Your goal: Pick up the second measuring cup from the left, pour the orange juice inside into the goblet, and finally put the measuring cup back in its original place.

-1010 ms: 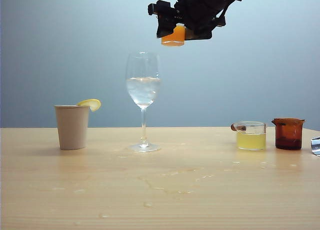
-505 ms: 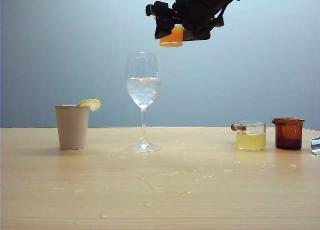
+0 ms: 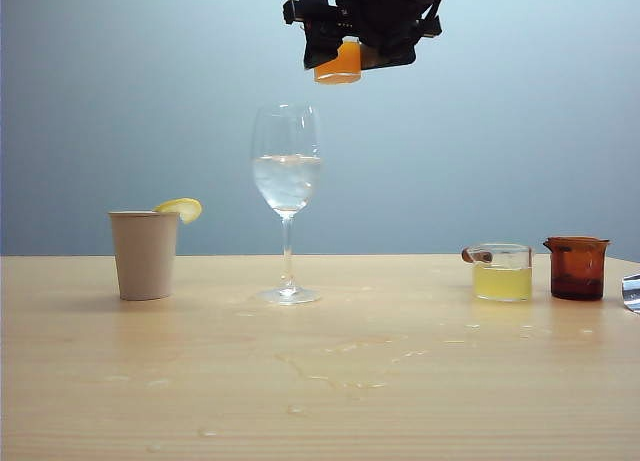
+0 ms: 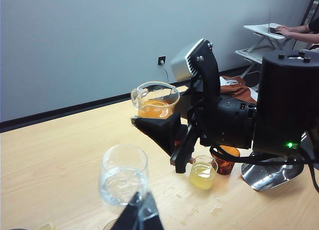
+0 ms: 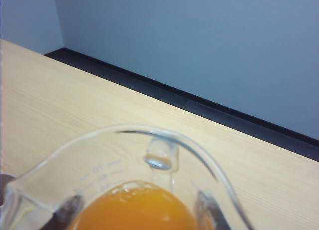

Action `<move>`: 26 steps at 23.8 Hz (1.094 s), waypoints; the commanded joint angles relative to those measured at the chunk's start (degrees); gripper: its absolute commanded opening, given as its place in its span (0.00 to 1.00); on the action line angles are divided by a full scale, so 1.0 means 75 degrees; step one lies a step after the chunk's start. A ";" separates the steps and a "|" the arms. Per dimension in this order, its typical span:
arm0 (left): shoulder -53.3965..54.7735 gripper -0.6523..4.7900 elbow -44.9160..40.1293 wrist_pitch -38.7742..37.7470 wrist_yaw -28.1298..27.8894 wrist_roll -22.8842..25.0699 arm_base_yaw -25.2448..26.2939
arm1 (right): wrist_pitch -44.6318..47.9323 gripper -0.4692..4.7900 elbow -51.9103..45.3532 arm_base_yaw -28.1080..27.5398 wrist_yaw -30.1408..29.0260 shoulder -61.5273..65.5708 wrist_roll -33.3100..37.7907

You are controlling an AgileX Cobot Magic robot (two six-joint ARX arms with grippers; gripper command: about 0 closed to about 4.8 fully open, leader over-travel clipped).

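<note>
The measuring cup [image 3: 338,66], a small clear beaker, hangs high in the air with my right gripper [image 3: 352,43] shut on it, just right of and above the goblet's rim. Orange juice [image 5: 137,207] fills its lower part and the cup stays roughly level. In the right wrist view the dark fingers [image 5: 65,212] press the measuring cup [image 5: 129,155] on both sides. The goblet [image 3: 286,171], a tall stemmed glass with clear liquid, stands on the table at centre left. My left gripper [image 4: 142,212] shows only in its own wrist view, its fingers together, near the goblet [image 4: 123,172].
A beige paper cup with a lemon slice [image 3: 144,253] stands at the left. A clear cup of pale yellow liquid [image 3: 502,273] and an amber glass cup [image 3: 577,268] stand at the right, beside a silver scoop [image 3: 632,292]. Small spills [image 3: 350,366] mark the table.
My right gripper has carried the measuring cup a little to the left and slightly up, closer to above the goblet. Nothing on the table has moved.
</note>
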 commanded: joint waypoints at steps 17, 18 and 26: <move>-0.0015 0.11 0.0029 0.0085 0.0003 0.0029 -0.0006 | 0.0122 0.62 0.0070 0.0035 0.0105 -0.0070 -0.0472; -0.0015 0.11 0.0029 0.0085 0.0003 0.0029 -0.0006 | 0.0122 0.62 0.0070 0.0035 0.0131 -0.0070 -0.0504; -0.0015 0.11 0.0029 0.0085 0.0003 0.0032 -0.0006 | 0.0125 0.62 0.0070 0.0035 0.0230 -0.0064 -0.0697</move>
